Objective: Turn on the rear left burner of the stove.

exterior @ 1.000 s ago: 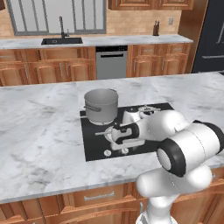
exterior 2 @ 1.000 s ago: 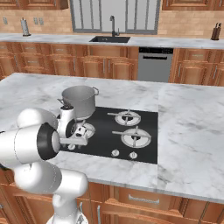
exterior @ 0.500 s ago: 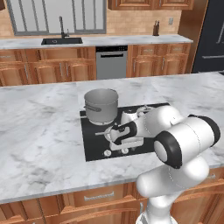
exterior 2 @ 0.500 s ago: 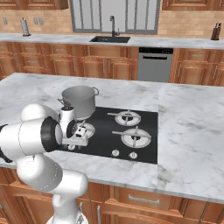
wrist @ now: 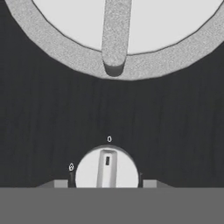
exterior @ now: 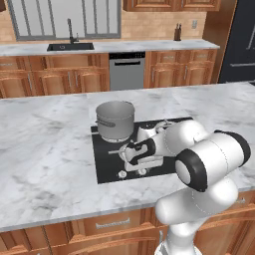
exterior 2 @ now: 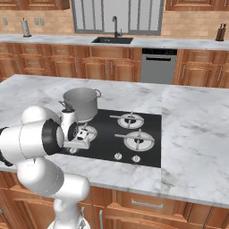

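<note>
— So where is your gripper (exterior: 130,155), seen from the left?

— Low over the front left of the stove (exterior: 107,167), just beside the pot (exterior: 115,119). I hold it there because the knobs sit along the front edge, and a knob is what lights the rear left burner (exterior 2: 76,117). That burner lies under the pot, so little of it shows.

— And from the right?

— My hand hangs over the front left ring, with the stove's long axis running left to right across the island. Two knobs (exterior 2: 118,156) show well to the right of it.

— And the hand view?

— A knob (wrist: 106,172) sits centred at the bottom, its ridge pointing up at the "0" mark, towards the ring above. I judge it off. Small grey tips flank it, apparently apart, not clamping, but I cannot tell for sure.
</note>
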Controlling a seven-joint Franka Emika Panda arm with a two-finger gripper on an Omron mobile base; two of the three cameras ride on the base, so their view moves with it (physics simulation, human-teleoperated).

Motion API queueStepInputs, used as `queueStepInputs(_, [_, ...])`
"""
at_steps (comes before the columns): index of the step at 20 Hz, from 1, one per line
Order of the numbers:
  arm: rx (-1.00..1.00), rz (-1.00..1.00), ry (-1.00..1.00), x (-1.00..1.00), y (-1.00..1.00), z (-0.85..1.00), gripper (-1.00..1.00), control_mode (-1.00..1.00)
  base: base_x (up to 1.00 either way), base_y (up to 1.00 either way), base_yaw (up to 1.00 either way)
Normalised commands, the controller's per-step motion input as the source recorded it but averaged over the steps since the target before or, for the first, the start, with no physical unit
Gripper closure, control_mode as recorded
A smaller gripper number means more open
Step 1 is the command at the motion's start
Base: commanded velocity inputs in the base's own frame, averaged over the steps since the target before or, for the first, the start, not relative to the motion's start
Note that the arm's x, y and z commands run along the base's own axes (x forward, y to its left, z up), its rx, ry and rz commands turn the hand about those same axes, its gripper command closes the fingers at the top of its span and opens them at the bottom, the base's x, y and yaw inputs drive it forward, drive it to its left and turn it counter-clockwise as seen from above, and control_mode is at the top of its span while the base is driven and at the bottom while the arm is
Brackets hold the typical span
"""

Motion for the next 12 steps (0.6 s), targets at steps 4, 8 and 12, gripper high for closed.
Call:
queueStepInputs(4, [0.00, 0.03, 0.00, -0.06, 0.00, -0.15, 1.00, -1.00, 0.00, 0.00, 0.00])
queueStepInputs(8, [0.00, 0.32, 0.06, 0.00, 0.03, -0.21, 1.00, -1.00, 0.00, 0.00, 0.00])
queueStepInputs(12, [0.00, 0.69, 0.00, 0.00, 0.00, -0.26, 1.00, -1.00, 0.00, 0.00, 0.00])
